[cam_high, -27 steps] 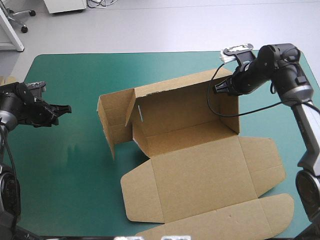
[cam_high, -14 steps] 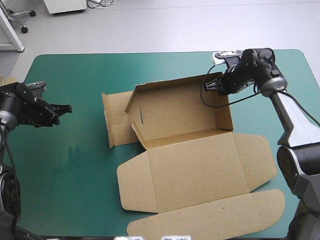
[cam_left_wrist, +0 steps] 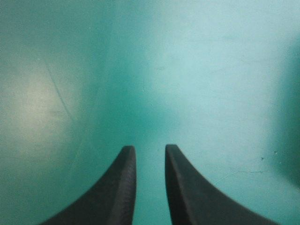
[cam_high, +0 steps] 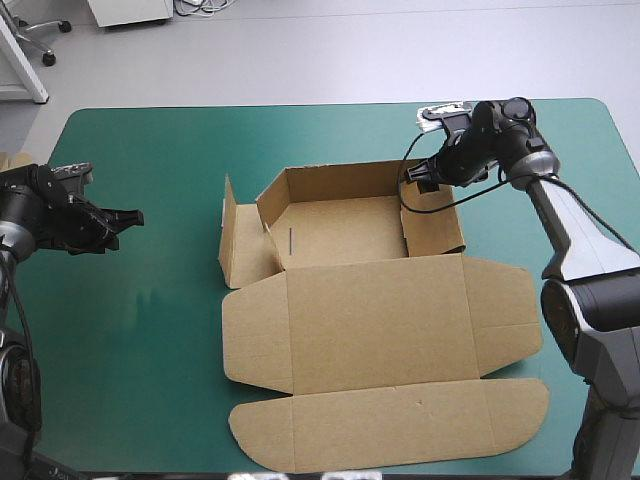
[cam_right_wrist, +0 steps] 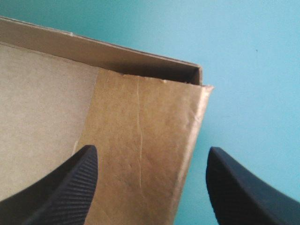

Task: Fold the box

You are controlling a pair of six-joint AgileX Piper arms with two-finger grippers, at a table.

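Observation:
The brown box (cam_high: pixel 340 230) stands in the middle of the table as an open tray with raised walls. Its lid (cam_high: pixel 380 320) lies flat toward the near edge. At the tray's left end a side flap (cam_high: pixel 235 240) stands up loosely. My right gripper (cam_high: pixel 422 180) hovers over the tray's far right corner, open. In the right wrist view the right gripper (cam_right_wrist: pixel 150 187) straddles the right end wall (cam_right_wrist: pixel 140 140), holding nothing. My left gripper (cam_high: pixel 128 217) is far to the left of the box over bare cover. The left wrist view shows the left gripper (cam_left_wrist: pixel 149 150) slightly open, nothing between its fingers.
An edge of more brown board (cam_high: pixel 8 160) shows at the table's left edge. The lid's rounded tuck flap (cam_high: pixel 400 430) reaches almost to the table's near edge. Bare teal-green cover (cam_high: pixel 150 330) stretches between the left gripper and the box.
The box, earlier tilted up by its far wall, has dropped flat onto the table and shifted left. My right gripper has let go of that wall and opened. The left arm has not moved.

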